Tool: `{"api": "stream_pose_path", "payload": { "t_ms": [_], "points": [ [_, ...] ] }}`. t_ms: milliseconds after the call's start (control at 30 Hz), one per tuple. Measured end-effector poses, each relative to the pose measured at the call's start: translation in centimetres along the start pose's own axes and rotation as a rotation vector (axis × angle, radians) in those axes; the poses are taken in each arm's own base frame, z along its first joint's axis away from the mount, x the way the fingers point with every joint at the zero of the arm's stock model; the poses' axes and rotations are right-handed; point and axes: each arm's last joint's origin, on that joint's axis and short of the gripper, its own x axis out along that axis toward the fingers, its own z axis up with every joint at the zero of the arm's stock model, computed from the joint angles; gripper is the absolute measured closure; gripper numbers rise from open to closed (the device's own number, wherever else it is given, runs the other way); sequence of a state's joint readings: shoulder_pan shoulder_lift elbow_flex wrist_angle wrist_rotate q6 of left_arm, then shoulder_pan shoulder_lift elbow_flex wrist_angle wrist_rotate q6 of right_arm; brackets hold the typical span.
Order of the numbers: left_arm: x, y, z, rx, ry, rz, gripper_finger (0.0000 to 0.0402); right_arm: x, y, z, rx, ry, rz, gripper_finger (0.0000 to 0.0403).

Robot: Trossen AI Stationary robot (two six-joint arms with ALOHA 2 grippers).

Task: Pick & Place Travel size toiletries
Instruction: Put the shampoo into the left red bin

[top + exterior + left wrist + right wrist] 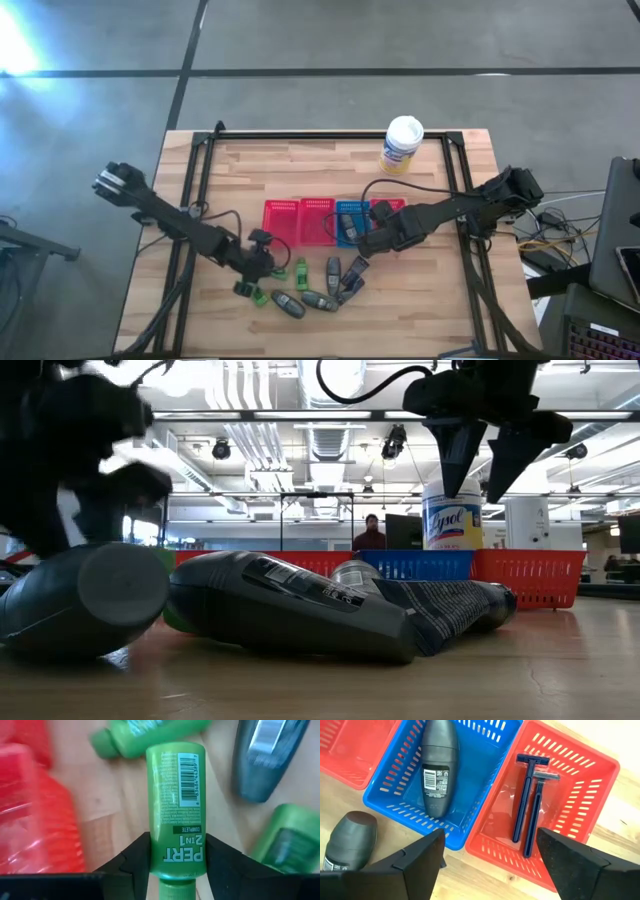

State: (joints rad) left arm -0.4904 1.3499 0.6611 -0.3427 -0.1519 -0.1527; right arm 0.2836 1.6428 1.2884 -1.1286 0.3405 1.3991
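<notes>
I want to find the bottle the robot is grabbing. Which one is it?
Look at the row of red and blue baskets in the middle of the wooden table. Just in front of them, toward the left arm, toiletries lie scattered. The left gripper is shut on the green Pert bottle; it is the only one squeezed between two dark fingers, barcode facing up.

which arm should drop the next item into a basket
Left, probably: the left gripper already clamps a green Pert bottle. The right gripper hangs open and empty over the blue basket.
</notes>
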Motion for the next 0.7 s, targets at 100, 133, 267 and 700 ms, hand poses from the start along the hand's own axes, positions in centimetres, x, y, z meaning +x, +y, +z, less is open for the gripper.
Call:
{"api": "stream_pose_path", "payload": {
  "t_ms": [100, 133, 267, 700],
  "points": [
    [-2.6, 0.5, 0.6, -0.123, -0.069, 0.013, 0.0248, 0.0, 0.0, 0.0, 0.000, -0.001, 0.002, 0.0105],
    [-3.4, 0.7, 0.9, -0.197, -0.110, 0.017, 0.0248, 0.0, 0.0, 0.0, 0.001, -0.001, 0.002, 0.0109],
    [-6.0, 2.6, 0.8, -0.611, -0.254, 0.074, 0.0248, 0.0, 0.0, 0.0, 0.022, -0.001, 0.002, 0.0118],
    [-4.4, 5.1, 0.0, -1.565, -0.471, 0.215, 0.0248, -1.8, -1.7, 2.5, 0.046, -0.114, 0.040, 0.0113]
  ]
}}
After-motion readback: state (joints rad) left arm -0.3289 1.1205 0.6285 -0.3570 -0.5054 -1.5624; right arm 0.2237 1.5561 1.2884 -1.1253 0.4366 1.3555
